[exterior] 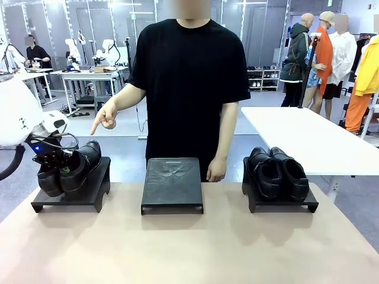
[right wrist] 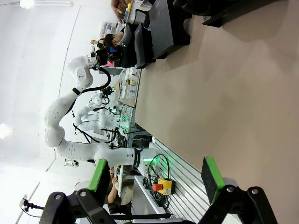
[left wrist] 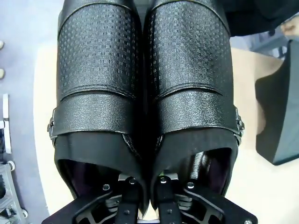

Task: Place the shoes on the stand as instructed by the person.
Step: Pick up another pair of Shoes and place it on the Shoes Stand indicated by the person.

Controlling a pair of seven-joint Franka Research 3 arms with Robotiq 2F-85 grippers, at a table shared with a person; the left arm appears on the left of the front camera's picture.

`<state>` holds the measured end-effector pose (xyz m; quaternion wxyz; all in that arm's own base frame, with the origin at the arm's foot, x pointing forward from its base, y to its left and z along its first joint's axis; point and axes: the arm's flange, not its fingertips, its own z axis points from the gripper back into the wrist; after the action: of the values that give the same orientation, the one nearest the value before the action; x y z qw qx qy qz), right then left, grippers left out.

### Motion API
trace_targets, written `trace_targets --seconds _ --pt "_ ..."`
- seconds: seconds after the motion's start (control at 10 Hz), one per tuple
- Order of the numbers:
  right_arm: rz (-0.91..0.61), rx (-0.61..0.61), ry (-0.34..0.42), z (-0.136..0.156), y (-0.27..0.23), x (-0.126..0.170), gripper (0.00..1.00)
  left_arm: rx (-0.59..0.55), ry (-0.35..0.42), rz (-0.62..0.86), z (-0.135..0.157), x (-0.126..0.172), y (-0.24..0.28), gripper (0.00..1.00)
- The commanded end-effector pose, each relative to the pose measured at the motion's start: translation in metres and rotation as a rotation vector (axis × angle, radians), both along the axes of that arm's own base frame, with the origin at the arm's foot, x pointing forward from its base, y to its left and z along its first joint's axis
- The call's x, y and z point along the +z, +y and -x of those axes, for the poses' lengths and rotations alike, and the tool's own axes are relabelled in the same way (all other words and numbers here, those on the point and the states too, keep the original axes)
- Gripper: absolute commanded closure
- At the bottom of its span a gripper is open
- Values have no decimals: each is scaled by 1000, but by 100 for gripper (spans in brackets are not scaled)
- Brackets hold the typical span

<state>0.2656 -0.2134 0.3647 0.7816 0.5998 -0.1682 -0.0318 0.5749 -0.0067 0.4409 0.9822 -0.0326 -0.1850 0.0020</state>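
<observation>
A: Item, left gripper (left wrist: 142, 186): jaws pinched tight on the inner walls of one pair of shoes (exterior: 68, 168), tilted on or just over the left stand (exterior: 71, 198), where the person's hand (exterior: 106, 116) points.
B: Step?
A: Placement, likely; next calls for settling flat, then release.
B: Others?
A: Second pair (exterior: 278, 173) on right stand (exterior: 280, 203); middle stand (exterior: 172, 183) bare. Right gripper (right wrist: 156, 179): jaws fully spread, empty, over the counter (right wrist: 243, 98).
B: Unclear?
A: Sole contact hidden.

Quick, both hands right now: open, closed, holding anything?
Left hand: closed on the inner walls of the pair of shoes at the left stand.
Right hand: open, holding nothing.
</observation>
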Motion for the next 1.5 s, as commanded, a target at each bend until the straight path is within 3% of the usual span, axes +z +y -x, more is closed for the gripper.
trace_targets --seconds 0.0,0.5,1.2,1.4 --pt "4 17 -3 3 -3 1 0 4 -47 -21 -17 4 10 92" --pt "4 17 -3 3 -3 1 0 22 -43 -30 -21 -21 12 92" --pt "4 17 -3 3 -3 1 0 40 -24 -42 -13 -17 13 0" --pt "4 17 -3 3 -3 1 0 48 -25 -39 -5 -13 11 0"
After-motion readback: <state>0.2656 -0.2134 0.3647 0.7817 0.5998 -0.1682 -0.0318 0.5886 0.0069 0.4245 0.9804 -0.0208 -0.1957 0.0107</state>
